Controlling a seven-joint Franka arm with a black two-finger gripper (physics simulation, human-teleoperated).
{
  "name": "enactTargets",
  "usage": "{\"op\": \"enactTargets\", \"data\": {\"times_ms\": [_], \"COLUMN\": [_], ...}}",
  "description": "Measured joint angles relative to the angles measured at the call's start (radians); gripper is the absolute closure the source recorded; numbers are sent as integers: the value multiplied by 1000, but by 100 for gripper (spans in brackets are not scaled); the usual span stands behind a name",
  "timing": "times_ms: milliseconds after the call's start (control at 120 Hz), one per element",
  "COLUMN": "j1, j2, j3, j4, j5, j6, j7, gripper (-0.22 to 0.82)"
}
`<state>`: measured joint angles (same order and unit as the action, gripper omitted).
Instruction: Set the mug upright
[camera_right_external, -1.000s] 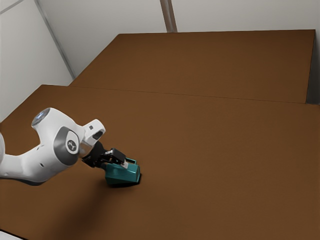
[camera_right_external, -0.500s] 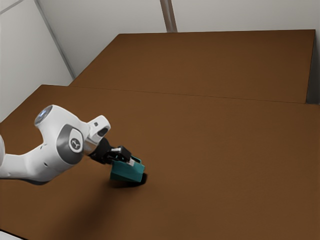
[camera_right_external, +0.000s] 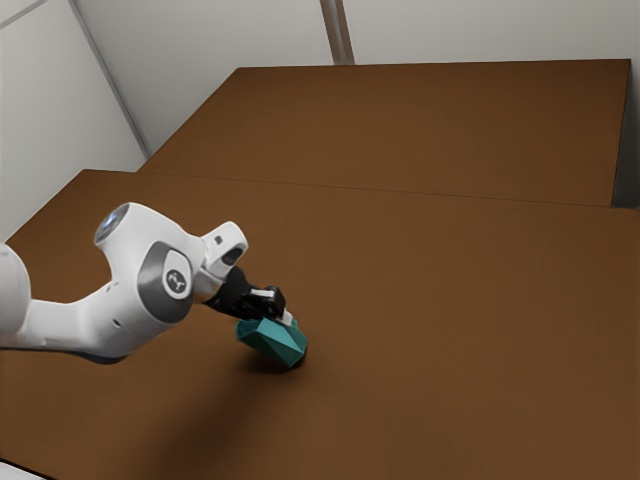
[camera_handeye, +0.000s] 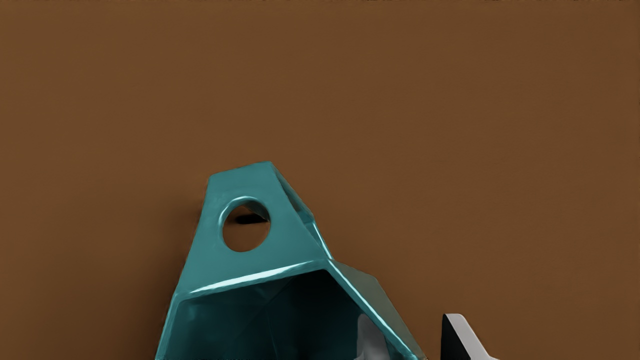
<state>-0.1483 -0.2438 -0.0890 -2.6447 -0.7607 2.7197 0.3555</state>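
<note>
Smooth brown tabletop (camera_right_external: 430, 300), glossy faceted teal mug (camera_right_external: 273, 340) tilted, pincer (camera_right_external: 285, 317) gripping its wall

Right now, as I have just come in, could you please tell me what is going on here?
A Franka arm is working on a teal mug over the brown table, with its gripper right at the mug's rim. The task is to set the mug upright, and that is not done: the mug is tilted. The wrist view looks into its opening, with the holed handle jutting out beside it.
</note>
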Motion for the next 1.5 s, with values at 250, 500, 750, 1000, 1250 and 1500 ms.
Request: {"op": "enactTargets", "data": {"times_ms": [250, 500, 750, 1000, 1250, 1500], "j1": [-2, -3, -1, 0, -12, -16], "j2": [12, -23, -9, 157, 256, 270], "j3": [0, 2, 98, 185, 188, 188], "j4": [15, 14, 110, 403, 514, 512], "j5": [-3, -1, 88, 478, 836, 955], "j6": [7, 5, -64, -305, -473, -523], "j7": [-3, -8, -16, -104, -275, -429], "gripper": [75, 78, 78, 78, 78, 78]}}
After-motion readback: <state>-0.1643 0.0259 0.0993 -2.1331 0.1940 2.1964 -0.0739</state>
